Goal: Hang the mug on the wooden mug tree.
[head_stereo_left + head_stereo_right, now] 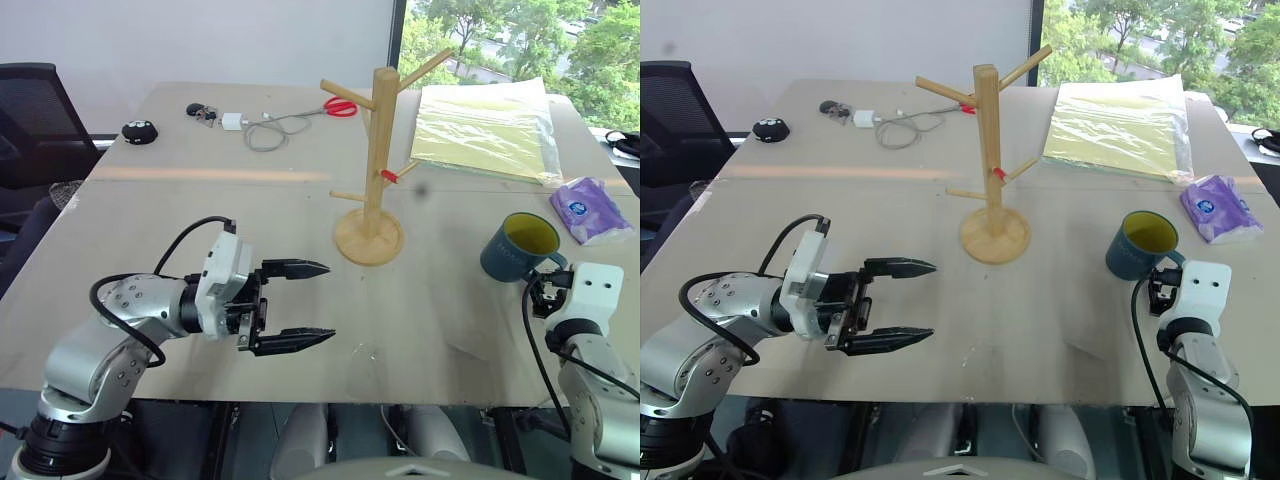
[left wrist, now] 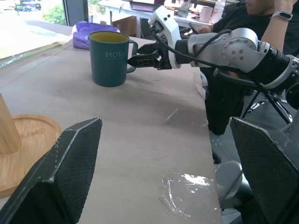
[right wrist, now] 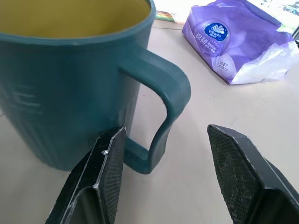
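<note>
The mug point(image 3: 70, 79) stands upright on the table point(image 1: 200, 210), well to the right of the wooden mug tree point(image 1: 378, 150), its loop handle turned toward the right gripper point(image 3: 161, 179). That gripper's fingers straddle the handle, parted and not yet pinching it. The left gripper point(image 1: 298, 305) hovers spread wide, holding nothing. The mug looks rigid, smooth-glazed, fairly weighty and chip-prone, so the handle's lower half seems the surest place to pinch
</note>
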`<action>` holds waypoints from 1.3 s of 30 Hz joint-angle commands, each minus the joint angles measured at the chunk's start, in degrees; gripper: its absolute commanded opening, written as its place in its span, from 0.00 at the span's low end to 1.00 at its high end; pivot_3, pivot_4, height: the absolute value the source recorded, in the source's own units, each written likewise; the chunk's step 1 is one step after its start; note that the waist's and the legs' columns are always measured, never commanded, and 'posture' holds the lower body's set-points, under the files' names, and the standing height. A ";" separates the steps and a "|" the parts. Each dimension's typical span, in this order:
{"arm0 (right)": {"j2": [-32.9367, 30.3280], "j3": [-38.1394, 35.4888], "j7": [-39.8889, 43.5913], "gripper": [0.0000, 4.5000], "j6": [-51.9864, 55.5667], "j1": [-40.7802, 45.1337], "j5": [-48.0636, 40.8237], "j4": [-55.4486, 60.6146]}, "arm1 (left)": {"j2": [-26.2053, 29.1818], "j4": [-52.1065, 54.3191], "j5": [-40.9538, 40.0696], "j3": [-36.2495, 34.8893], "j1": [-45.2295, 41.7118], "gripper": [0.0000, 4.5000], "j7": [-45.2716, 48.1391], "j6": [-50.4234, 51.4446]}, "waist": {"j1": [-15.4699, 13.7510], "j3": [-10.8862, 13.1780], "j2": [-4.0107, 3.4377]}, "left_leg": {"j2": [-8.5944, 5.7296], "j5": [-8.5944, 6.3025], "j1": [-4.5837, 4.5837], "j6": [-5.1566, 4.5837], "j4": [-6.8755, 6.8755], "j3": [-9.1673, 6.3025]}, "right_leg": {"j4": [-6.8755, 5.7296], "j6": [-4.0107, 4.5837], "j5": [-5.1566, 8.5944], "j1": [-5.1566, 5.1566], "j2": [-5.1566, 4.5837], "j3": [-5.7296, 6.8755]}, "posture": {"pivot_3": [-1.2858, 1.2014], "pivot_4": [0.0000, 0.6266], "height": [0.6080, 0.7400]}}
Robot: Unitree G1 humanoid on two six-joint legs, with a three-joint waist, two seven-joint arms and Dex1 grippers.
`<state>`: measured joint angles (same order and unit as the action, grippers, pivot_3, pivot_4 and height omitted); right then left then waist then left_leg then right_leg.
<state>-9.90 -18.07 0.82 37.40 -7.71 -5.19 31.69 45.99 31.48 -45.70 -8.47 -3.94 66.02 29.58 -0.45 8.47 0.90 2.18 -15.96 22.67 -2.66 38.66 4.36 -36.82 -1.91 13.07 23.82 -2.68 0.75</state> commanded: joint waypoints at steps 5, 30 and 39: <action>-2.96 -2.01 1.01 0.01 -1.47 1.84 -0.13 -2.59 | 0.58 1.86 -1.23 -1.91 0.80 1.00 -0.36 -0.60 | 0.11 -0.01 0.02 | 0.00 0.00 -0.02 -0.01 0.00 -0.01 | 0.00 -0.01 0.00 -0.02 0.01 0.00 | 0.52 0.24 1.00; -35.14 22.88 23.88 0.01 22.60 39.97 -13.62 17.23 | -8.76 -5.01 -4.64 -16.72 12.62 1.00 -2.40 -9.93 | 0.75 0.13 0.14 | -0.02 -0.02 0.17 -0.04 0.00 -0.07 | 0.10 0.03 -0.01 0.06 -0.12 0.08 | 0.52 0.24 1.00; -32.44 32.09 23.29 0.01 26.75 52.00 -11.13 12.39 | -9.79 -2.64 -4.69 -16.20 13.86 1.00 -4.91 -10.19 | 1.19 0.16 0.13 | -0.01 -0.04 0.17 -0.07 0.00 -0.07 | 0.08 0.03 -0.02 0.08 -0.19 0.17 | 0.52 0.24 1.00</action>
<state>-42.45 13.97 24.66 64.44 42.80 -17.70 43.89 36.27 26.58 -49.71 -24.13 9.68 61.57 20.42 0.74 8.62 1.03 2.18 -15.99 22.83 -2.74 38.66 4.30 -36.75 -1.88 13.05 23.90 -2.87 0.91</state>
